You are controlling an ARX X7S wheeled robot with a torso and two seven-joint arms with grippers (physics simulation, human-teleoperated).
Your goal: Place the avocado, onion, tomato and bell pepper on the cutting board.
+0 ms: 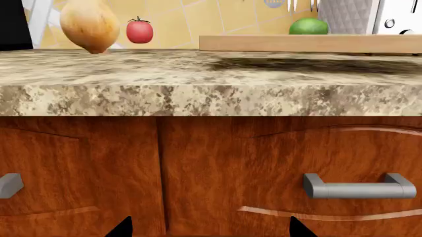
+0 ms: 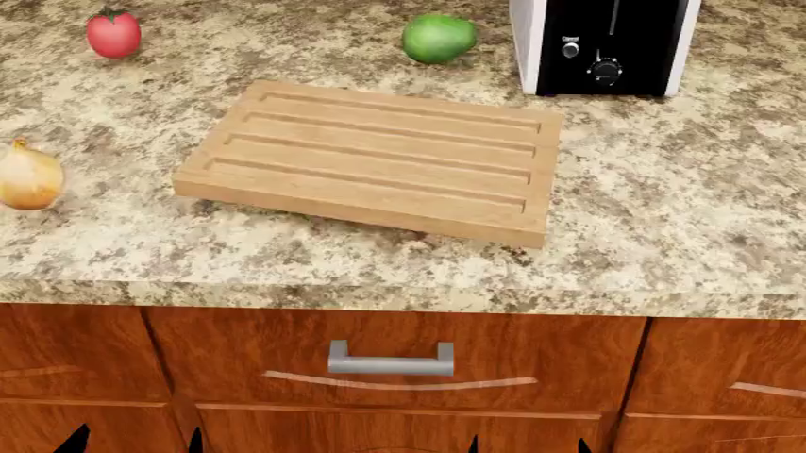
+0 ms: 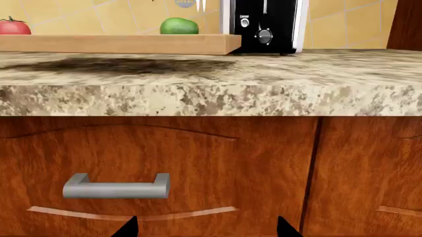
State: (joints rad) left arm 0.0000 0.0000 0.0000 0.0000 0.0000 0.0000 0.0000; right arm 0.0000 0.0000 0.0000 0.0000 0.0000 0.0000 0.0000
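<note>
The grooved light-wood cutting board (image 2: 372, 159) lies bare in the middle of the counter. Behind it rests the green avocado (image 2: 439, 38), which shows in both wrist views (image 1: 309, 26) (image 3: 179, 25). The red tomato (image 2: 113, 34) stands at the far left back, and the tan onion (image 2: 28, 175) sits at the counter's left edge. No bell pepper is in view. Both grippers hang low in front of the drawers, below the counter: left gripper (image 2: 134, 440) and right gripper (image 2: 527, 444), each open with only dark fingertips showing and nothing between them.
A black-and-white toaster (image 2: 605, 45) stands at the back right of the granite counter (image 2: 655, 217). Wooden drawer fronts with a grey handle (image 2: 391, 360) lie below the counter edge, directly ahead of both grippers.
</note>
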